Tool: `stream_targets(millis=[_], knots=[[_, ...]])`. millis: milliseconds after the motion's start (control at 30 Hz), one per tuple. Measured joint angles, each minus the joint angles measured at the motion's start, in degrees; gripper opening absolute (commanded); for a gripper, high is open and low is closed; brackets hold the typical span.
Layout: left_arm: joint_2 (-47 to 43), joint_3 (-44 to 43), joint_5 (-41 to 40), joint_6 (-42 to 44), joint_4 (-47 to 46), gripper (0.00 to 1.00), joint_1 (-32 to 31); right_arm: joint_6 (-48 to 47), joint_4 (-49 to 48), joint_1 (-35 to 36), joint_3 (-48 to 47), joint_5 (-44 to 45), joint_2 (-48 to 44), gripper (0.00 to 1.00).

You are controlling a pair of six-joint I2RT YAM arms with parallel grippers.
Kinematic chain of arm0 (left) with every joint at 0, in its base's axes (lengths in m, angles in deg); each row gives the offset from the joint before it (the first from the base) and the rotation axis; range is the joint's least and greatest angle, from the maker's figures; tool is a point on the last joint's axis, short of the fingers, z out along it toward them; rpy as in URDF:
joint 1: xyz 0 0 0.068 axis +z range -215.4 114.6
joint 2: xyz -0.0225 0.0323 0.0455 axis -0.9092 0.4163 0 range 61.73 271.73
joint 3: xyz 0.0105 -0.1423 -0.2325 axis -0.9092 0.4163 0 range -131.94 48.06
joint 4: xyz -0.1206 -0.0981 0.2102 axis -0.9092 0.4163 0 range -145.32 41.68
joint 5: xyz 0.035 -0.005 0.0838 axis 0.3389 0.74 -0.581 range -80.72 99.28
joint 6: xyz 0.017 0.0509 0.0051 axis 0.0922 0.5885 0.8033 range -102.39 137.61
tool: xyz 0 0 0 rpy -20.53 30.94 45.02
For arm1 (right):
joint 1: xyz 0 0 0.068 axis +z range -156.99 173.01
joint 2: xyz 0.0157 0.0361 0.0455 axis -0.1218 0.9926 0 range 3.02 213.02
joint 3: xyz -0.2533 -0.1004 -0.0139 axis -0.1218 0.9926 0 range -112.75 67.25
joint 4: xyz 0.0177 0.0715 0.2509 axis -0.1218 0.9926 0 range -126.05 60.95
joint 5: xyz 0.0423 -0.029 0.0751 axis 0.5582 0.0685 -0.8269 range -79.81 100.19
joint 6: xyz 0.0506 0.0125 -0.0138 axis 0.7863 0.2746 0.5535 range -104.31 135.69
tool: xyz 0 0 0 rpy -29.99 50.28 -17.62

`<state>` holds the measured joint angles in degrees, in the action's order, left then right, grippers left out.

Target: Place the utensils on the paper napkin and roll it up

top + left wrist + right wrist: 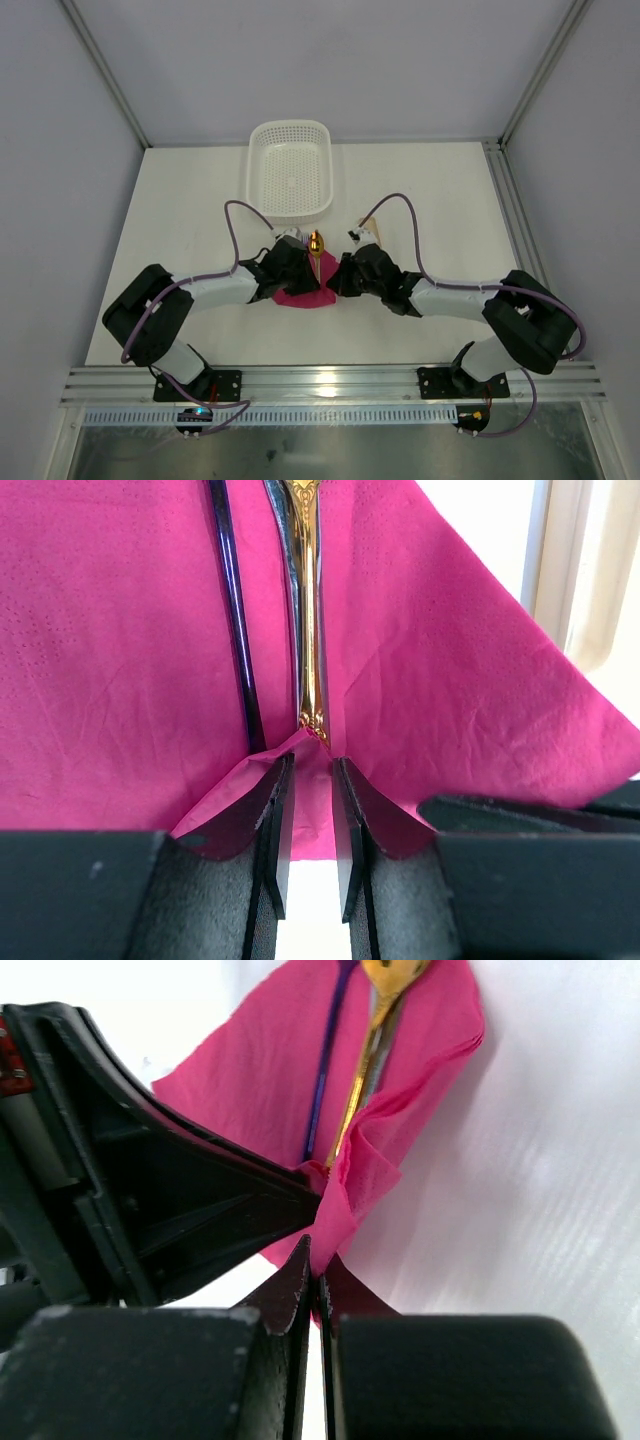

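since both tools [318,1280] pinch the thin magenta paper napkin [450,680], an uneven pull could tear it or spill the slim metal utensils [308,630].

You are looking down on a white tabletop [440,200] closed in by plain pale grey walls [300,60] at the back and both sides. Aluminium frame posts [545,65] run up the back corners. A slotted aluminium rail [330,383] crosses the near edge. Light falls evenly, with soft shadows only.
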<state>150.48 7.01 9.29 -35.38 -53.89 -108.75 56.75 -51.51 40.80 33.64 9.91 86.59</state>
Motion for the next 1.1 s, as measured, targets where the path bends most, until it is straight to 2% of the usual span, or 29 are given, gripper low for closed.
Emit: stream_targets(millis=[100, 133, 233, 267, 767, 1100], knots=[[0.0, 0.0, 0.0, 0.2, 0.1, 0.25, 0.0, 0.5, -1.2, 0.0, -0.4, -1.6, 0.4, 0.07], [0.0, 0.0, 0.0, 0.3, 0.1, 0.25, 0.0, 0.8, -1.4, 0.0, -0.4, -1.9, 0.5, 0.16], [0.0, 0.0, 0.0, 0.6, 0.1, 0.25, 0.0, 1.2, -2.1, 0.1, -0.5, -2.9, 1.1, 0.32], [0.0, 0.0, 0.0, 0.6, 0.1, 0.25, 0.0, 1.1, -2.2, 0.1, -0.5, -3.1, 1.2, 0.34], [0.0, 0.0, -0.4, 0.8, 0.7, 0.25, 0.0, 0.4, -2.9, 1.3, 4.2, -5.5, 1.2, 0.35], [0.0, 0.0, -0.4, 0.8, 0.9, 0.25, 0.0, -0.6, -1.2, 1.9, 4.3, -4.6, 2.1, 0.25]])
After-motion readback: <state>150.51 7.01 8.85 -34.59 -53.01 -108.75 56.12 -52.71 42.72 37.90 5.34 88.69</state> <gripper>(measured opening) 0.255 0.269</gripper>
